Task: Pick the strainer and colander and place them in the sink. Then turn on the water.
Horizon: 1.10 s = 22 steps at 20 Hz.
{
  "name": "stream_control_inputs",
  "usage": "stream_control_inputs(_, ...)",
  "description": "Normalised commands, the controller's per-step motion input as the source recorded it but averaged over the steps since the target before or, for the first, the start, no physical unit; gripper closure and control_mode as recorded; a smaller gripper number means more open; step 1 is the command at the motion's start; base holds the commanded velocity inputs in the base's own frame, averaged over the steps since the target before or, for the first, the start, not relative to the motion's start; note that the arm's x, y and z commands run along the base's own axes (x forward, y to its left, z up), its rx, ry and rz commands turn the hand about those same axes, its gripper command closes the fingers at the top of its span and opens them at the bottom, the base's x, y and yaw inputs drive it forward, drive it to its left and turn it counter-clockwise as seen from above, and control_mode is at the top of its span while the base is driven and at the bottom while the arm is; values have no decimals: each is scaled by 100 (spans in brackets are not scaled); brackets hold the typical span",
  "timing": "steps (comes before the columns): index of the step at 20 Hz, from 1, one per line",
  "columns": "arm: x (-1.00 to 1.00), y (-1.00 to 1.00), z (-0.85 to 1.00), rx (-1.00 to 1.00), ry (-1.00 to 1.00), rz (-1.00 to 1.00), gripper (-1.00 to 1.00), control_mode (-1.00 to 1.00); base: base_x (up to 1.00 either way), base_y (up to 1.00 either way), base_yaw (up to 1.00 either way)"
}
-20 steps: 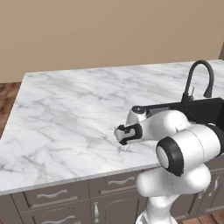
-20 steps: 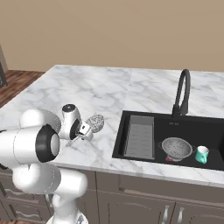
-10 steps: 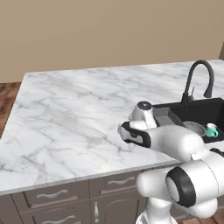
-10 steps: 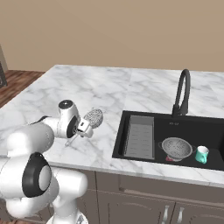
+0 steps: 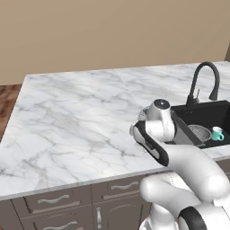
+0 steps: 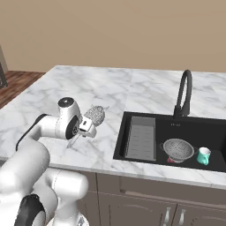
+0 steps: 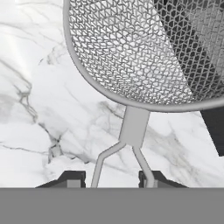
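A white robot arm stands at a marble counter (image 6: pixel 132 88) and holds the strainer (image 6: pixel 95 115) above the stone, a little short of the sink's left edge. The gripper (image 6: pixel 86 129) is closed on the strainer's thin wire handle: in the hand view the two dark fingertips (image 7: pixel 72 179) sit on either side of the handle wires, with the mesh basket (image 7: pixel 144 48) spreading out ahead of them. Gripping the handle keeps the basket free and forward, which looks suited to swinging it over the basin.

The sink (image 6: pixel 145 152) is a black recessed basin near the counter's right end and front edge, with a ribbed grey rack (image 6: pixel 141 142) at its left end. The colander (image 6: pixel 178 149) already sits inside the basin, right of the rack, with a small teal cup (image 6: pixel 203 156) just beside it. The black arched faucet (image 6: pixel 183 95) rises at the sink's back edge; no water runs from it, so that step appears to remain.
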Motion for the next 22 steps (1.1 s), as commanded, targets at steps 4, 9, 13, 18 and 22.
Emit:
stream_control_inputs(4, -30, -30, 37, 0, 0, 6, 100, -100, 0, 0, 0)
stream_control_inputs(9, -31, -29, 39, 0, 0, 4, 100, -100, 0, 0, 0)
stream_control_inputs(13, -30, -28, 38, -1, 0, 3, 100, -100, 0, 0, 0)
stream_control_inputs(18, -28, -23, 19, -8, 0, 2, 100, -100, 0, 0, 0)
stream_control_inputs(22, -21, -10, 8, -12, 0, 1, 100, -100, 0, 0, 0)
